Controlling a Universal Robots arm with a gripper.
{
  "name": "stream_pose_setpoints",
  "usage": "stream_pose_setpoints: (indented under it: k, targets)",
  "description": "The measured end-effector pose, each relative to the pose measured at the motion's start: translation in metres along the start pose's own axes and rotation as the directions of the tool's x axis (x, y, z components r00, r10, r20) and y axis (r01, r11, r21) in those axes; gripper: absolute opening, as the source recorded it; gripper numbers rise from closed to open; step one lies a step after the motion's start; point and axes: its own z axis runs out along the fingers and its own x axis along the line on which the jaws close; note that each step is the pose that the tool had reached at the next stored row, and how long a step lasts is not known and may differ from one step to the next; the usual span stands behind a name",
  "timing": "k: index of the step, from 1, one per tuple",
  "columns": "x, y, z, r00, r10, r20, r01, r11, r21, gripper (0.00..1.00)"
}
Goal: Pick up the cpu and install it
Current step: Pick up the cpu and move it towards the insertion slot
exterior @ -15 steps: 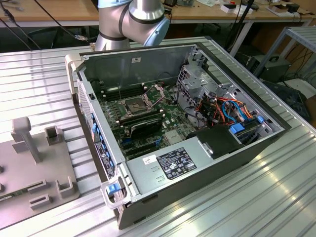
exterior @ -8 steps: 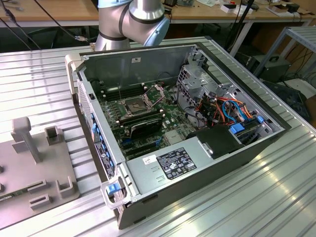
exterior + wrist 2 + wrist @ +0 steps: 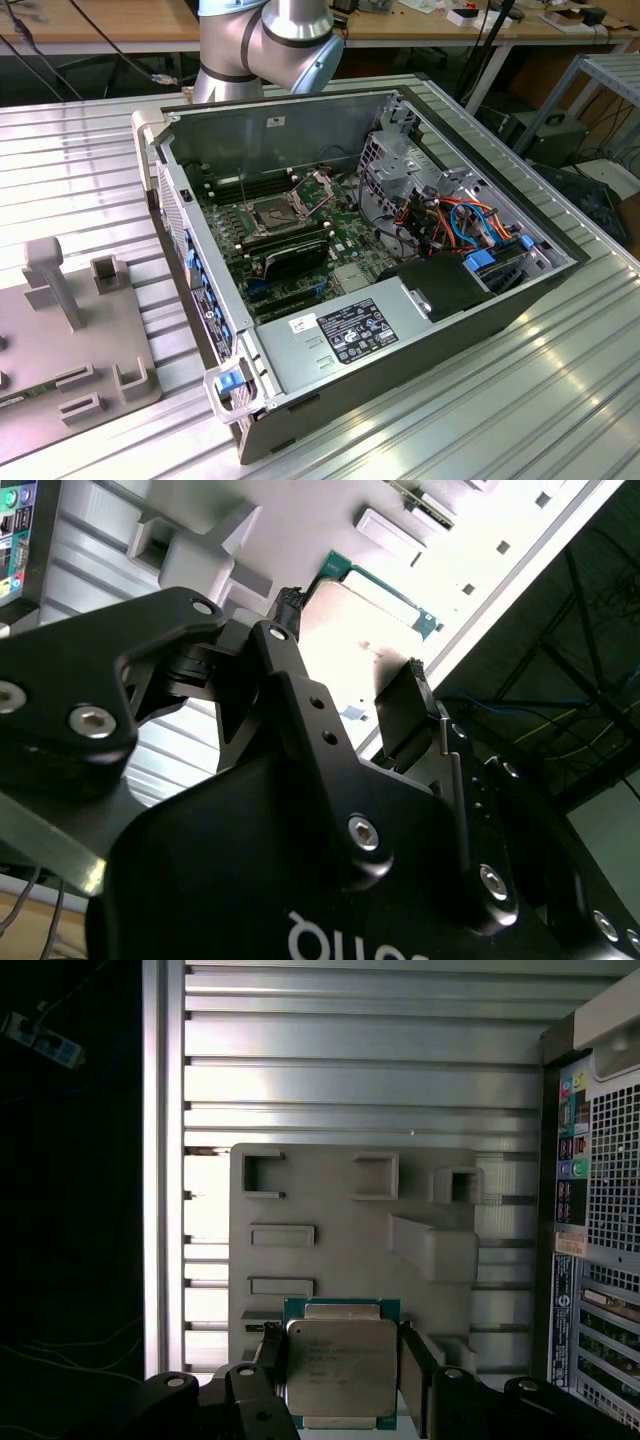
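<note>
In both wrist views the cpu (image 3: 340, 1365) (image 3: 365, 630), a flat square chip with a silver-grey metal top and a green border, sits between my two black fingers. My gripper (image 3: 342, 1348) (image 3: 352, 635) is shut on the cpu, one finger against each opposite edge. The chip looks large against the grey holder tray (image 3: 350, 1230) behind it, so it hangs well above the tray. In the exterior view the dark cpu socket (image 3: 275, 212) lies on the motherboard with its metal frame hinged up. My arm (image 3: 270, 40) shows at the top of that view.
The open computer case (image 3: 400, 260) (image 3: 600, 1210) lies on its side on the ribbed aluminium table (image 3: 560, 400), with cables, a power supply and a dark cover inside. The grey holder tray (image 3: 60, 350) with raised blocks lies at the exterior view's left. Workbenches stand behind.
</note>
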Motion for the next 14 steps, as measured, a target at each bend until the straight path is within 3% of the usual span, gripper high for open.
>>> stream_pose_setpoints:
  k: [14]
  targets:
    - [-0.006, -0.0001, 0.0001, 1.0, 0.0, 0.0, 0.0, 1.0, 0.0, 0.55]
